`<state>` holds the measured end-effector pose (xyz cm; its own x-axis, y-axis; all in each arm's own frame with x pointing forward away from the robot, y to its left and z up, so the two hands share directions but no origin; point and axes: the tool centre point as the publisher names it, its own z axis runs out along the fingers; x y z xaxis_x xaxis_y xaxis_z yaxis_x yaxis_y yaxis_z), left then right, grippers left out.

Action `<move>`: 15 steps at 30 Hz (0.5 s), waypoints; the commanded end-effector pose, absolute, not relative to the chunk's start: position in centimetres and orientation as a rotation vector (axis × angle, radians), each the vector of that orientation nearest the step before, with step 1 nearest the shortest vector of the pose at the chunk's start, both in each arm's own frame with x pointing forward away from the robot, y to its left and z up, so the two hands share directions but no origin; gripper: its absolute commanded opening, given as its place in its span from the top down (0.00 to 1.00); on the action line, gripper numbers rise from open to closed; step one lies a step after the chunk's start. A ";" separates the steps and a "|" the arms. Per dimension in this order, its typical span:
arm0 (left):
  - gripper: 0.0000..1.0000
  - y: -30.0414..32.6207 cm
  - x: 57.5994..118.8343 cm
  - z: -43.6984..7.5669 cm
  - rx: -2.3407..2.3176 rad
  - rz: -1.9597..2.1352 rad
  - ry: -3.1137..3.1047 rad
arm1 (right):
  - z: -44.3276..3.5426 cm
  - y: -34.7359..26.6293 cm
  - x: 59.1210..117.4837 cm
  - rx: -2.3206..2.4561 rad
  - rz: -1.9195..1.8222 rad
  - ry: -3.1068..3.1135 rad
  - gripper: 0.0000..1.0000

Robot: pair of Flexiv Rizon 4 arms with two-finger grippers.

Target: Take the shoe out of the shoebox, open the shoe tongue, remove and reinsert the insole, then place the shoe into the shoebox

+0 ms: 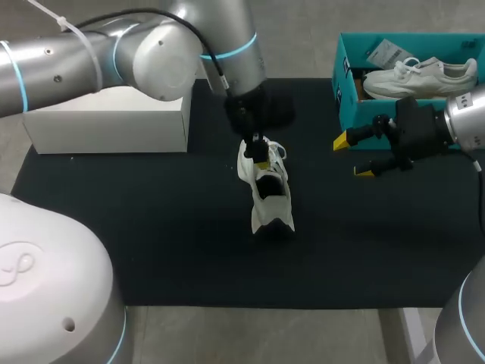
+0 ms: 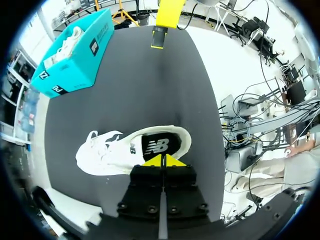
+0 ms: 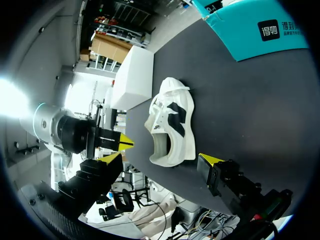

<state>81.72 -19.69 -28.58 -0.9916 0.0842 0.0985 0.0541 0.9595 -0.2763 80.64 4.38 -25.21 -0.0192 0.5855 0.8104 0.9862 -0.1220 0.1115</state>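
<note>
A white shoe (image 1: 269, 201) stands upright in the middle of the black mat (image 1: 151, 227). In the left wrist view the shoe (image 2: 110, 150) shows its dark insole (image 2: 160, 146) through the opening. My left gripper (image 1: 261, 161) (image 2: 162, 161) is shut, its yellow tips pressed together above the shoe. From the right wrist view a strip of mat separates the left gripper (image 3: 127, 143) from the shoe (image 3: 172, 125). My right gripper (image 1: 353, 157) (image 3: 161, 159) stands open to the shoe's right, holding nothing. The teal shoebox (image 1: 348, 98) is at the back right.
A second white shoe (image 1: 420, 76) lies inside the teal shoebox. A white box (image 1: 106, 129) stands at the mat's back left. My right gripper (image 2: 162, 27) also shows far ahead in the left wrist view, near the shoebox (image 2: 75, 55).
</note>
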 end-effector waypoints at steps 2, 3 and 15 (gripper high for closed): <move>1.00 -18.9 79.2 -28.8 -0.082 0.480 -3.004 | -25.2 4.5 80.6 -1.753 -1.013 -1.638 0.00; 0.91 -19.0 78.7 -28.9 -0.080 0.475 -3.007 | -25.2 4.5 80.6 -1.753 -1.013 -1.638 0.00; 0.00 -19.9 76.7 -29.9 -0.071 0.450 -2.978 | -25.2 4.5 80.6 -1.753 -1.013 -1.638 0.00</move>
